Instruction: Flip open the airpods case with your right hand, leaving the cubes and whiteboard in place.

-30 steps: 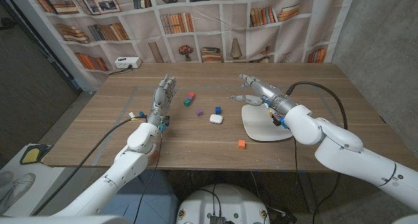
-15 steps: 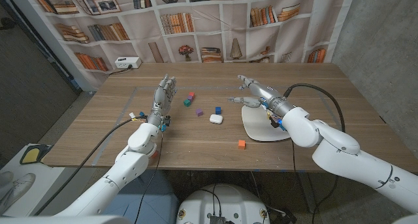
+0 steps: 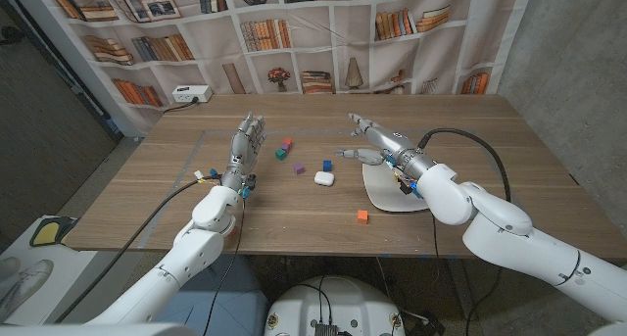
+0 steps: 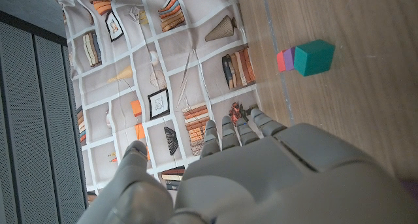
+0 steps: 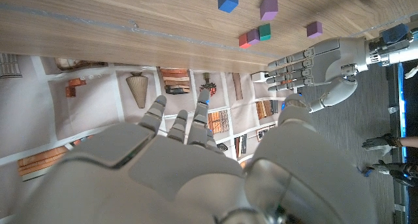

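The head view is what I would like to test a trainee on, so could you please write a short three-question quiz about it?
1. True or false: the small white airpods case lies on the table with its lid shut.
2. Which cube lies nearest the robot's edge of the wooden table? A) the small blue cube B) the small orange cube C) the small green cube
3. Fill in: the right hand hovers above the far edge of the white rounded ______.

Key:
1. True; neither it nor the left hand is touched by anything.
2. B.
3. Whiteboard.
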`<action>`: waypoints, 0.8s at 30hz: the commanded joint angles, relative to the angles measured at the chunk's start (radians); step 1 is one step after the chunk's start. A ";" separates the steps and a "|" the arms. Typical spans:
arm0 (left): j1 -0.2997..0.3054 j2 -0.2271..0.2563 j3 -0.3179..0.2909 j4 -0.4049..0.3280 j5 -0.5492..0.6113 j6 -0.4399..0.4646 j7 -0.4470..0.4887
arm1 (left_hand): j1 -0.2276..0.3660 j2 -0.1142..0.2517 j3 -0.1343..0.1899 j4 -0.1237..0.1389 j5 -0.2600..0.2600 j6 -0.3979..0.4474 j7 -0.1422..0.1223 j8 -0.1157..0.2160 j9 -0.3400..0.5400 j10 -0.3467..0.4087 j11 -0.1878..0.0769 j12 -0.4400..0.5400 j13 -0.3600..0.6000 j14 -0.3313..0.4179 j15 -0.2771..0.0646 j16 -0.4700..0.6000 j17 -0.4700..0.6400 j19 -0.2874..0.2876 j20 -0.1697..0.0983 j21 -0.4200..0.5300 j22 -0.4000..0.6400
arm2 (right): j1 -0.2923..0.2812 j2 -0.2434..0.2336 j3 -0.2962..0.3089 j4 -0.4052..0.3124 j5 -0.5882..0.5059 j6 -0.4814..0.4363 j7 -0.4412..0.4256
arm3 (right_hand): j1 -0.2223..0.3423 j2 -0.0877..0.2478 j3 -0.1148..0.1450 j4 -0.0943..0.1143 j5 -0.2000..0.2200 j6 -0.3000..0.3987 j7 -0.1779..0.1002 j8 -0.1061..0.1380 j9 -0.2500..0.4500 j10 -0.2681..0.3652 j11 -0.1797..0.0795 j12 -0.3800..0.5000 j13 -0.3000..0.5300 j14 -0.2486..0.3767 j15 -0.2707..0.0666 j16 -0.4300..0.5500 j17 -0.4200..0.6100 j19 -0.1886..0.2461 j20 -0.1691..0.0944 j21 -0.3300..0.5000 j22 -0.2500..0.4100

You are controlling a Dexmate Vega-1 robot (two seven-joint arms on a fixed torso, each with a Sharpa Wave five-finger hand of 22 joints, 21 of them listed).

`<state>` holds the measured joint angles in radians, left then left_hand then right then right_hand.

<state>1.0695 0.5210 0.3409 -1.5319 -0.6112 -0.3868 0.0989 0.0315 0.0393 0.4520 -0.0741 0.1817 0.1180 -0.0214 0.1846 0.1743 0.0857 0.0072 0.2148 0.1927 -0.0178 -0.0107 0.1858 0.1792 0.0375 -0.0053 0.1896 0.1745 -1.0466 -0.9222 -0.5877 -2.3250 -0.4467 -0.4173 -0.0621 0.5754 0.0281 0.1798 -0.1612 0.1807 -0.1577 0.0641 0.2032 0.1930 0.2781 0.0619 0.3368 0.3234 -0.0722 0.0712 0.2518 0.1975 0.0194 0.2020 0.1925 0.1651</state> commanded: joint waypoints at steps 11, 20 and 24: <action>0.015 -0.024 -0.009 0.025 -0.049 -0.063 -0.059 | -0.017 0.008 -0.005 0.020 0.012 0.008 0.005 0.003 0.004 0.015 0.004 0.002 0.003 0.006 0.003 0.001 0.002 0.006 0.010 0.006 0.002 | 0.030 0.059 -0.083 -0.001 -0.176 -0.020 0.069 | 0.030 0.003 0.016 -0.004 0.001 -0.015 -0.017 -0.002 0.004 0.017 -0.001 0.005 0.007 0.016 0.000 0.006 0.004 0.018 0.005 0.003 0.005; 0.010 -0.021 -0.011 0.028 -0.065 -0.071 -0.089 | -0.040 0.004 -0.024 0.045 0.016 0.008 0.006 0.002 0.004 0.017 0.002 0.002 0.003 0.009 0.001 0.003 0.005 0.007 0.008 0.008 0.004 | 0.042 0.090 -0.111 0.005 -0.237 -0.017 0.116 | 0.035 0.002 0.018 -0.003 0.000 -0.017 -0.023 -0.002 0.004 0.014 0.001 0.001 0.007 0.017 0.000 0.005 0.004 0.022 0.006 0.002 0.005; 0.008 -0.017 -0.011 0.029 -0.074 -0.066 -0.103 | -0.049 -0.008 -0.040 0.057 0.019 0.009 0.006 0.002 0.005 0.020 0.002 0.003 0.003 0.013 0.003 0.005 0.005 0.008 0.008 0.009 0.005 | 0.038 0.101 -0.110 0.002 -0.254 -0.018 0.120 | 0.038 0.001 0.019 -0.003 0.000 -0.019 -0.024 -0.002 0.004 0.014 0.002 0.000 0.007 0.018 0.000 0.005 0.004 0.024 0.006 0.002 0.005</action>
<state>1.0819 0.5056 0.3327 -1.5133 -0.6627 -0.4416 0.0304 -0.0066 0.0359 0.4161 -0.0242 0.1938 0.1215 -0.0179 0.1845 0.1742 0.0948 0.0089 0.2148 0.1927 -0.0139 -0.0068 0.1858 0.1791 0.0430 0.0001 0.1896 0.1745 -1.0134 -0.8515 -0.6767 -2.3233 -0.6269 -0.4296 0.0207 0.6017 0.0280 0.1893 -0.1655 0.1807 -0.1754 0.0463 0.2033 0.1930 0.2890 0.0620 0.3367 0.3274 -0.0634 0.0695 0.2518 0.1976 0.0353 0.2071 0.1925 0.1651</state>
